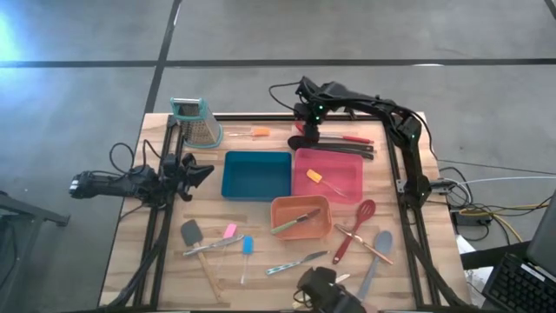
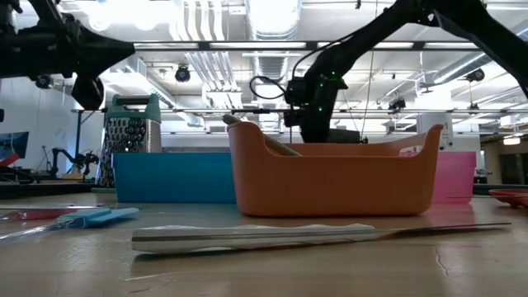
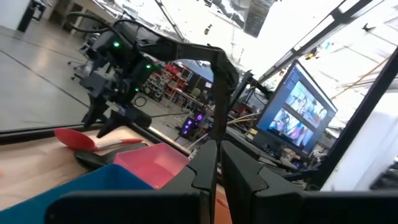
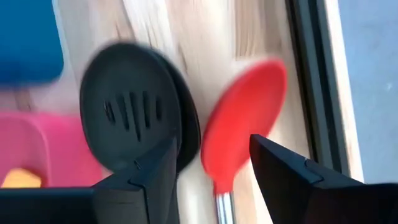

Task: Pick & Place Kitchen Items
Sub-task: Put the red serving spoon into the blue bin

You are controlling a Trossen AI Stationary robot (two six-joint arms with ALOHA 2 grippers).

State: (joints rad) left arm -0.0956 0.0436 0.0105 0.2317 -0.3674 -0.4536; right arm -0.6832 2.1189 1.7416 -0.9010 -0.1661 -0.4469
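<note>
Two utensils binned: spatula in pink tray [image 1: 352,162], one in orange tray [image 1: 280,209]. Most remain out. Right gripper [image 4: 211,158] released, straddling red spoon [image 4: 242,118]; left gripper [image 1: 201,170] clenched, empty.

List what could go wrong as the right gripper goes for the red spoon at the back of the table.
1. The right gripper hangs open over the red spoon, but the black slotted spoon lies right beside it; one finger may catch it or pinch both.
2. The pink tray sits close by, so a shoved spoon could slide against its wall.
</note>
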